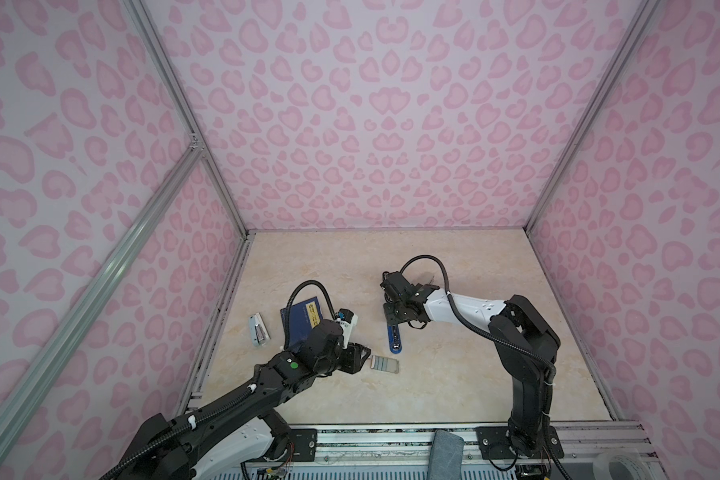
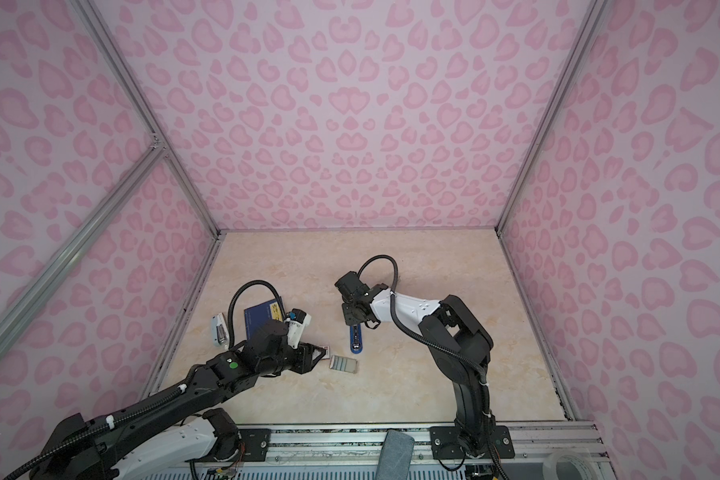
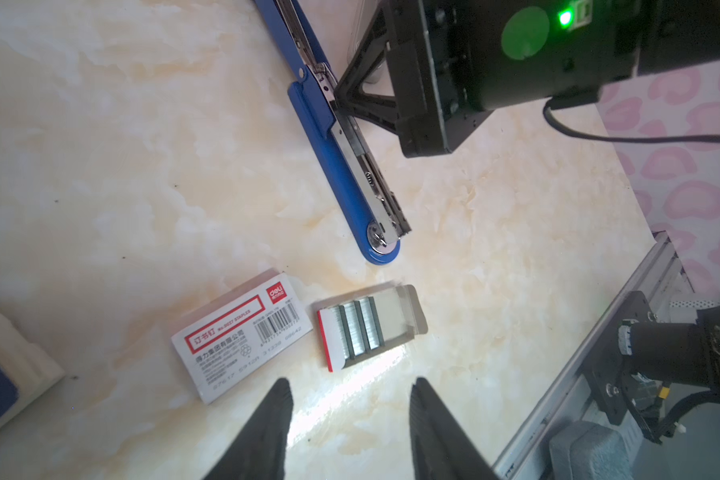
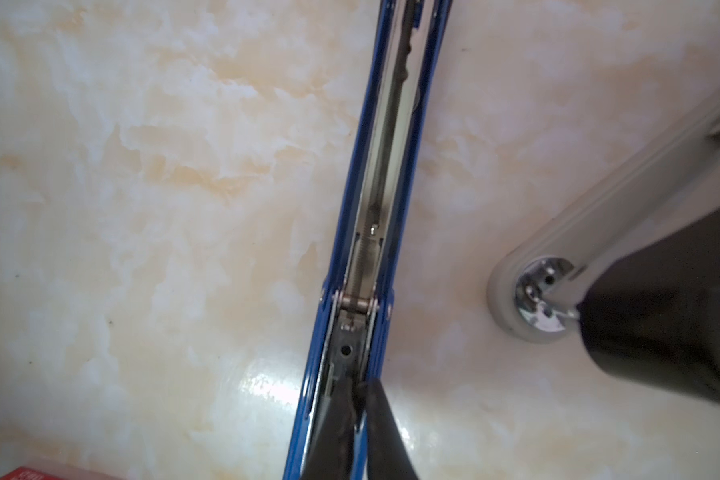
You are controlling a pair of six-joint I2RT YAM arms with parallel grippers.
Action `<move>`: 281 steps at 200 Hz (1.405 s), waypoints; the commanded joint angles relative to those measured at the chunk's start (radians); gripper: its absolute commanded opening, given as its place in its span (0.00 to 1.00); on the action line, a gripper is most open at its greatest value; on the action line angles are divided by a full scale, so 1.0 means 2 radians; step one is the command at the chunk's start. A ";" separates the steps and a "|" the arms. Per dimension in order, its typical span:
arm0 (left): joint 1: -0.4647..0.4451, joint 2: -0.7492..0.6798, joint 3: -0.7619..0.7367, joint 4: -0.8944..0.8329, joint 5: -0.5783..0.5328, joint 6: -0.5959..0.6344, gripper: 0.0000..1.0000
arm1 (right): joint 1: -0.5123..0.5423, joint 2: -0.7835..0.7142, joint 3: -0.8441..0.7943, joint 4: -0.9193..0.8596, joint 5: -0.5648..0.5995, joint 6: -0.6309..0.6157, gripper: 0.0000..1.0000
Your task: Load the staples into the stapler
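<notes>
**Desk:** What's closest to you?

**Operator:** My left gripper (image 3: 350, 382), low over the marble-look table (image 1: 454, 386). Its jaws are apart with nothing between them. Just past its tips I've got a box and a tray side by side, almost touching.

**Desk:** Read me the box.

**Operator:** White box (image 3: 242, 332), lying flat, on the left of the pair. Inside a red frame I read "订书钉" and a smaller line ending in "STAPLES". There's a red patch with the deli logo, a barcode, and "得力集团有限公司" underneath. The digits are too blurred for me.

**Desk:** And the staples?

**Operator:** They're in the tray (image 3: 410, 316), just right of the box, which is pale card with one red-edged end. The staples (image 3: 356, 330) are three grey strips lying side by side at that red end. The other end of the tray is bare.

**Desk:** Farther out?

**Operator:** The stapler (image 3: 346, 174), blue, swung open and lying flat. Its rounded nose points towards the tray with a small gap between them. My right gripper (image 4: 356, 395) is down on it, jaws pinched together on the metal channel on the near side of the hinge.

**Desk:** Anything beyond that?

**Operator:** Far left, past my left wrist, there's a dark blue booklet (image 1: 304, 322) with a yellow label. I can't read its writing.
</notes>
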 commanded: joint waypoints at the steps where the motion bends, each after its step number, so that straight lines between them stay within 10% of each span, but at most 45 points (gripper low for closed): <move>1: 0.000 0.007 -0.001 0.020 -0.004 -0.005 0.50 | 0.006 -0.005 -0.011 -0.019 0.013 0.005 0.15; 281: 0.001 0.032 0.024 0.025 -0.022 -0.018 0.50 | 0.062 -0.156 -0.151 -0.018 0.058 0.089 0.26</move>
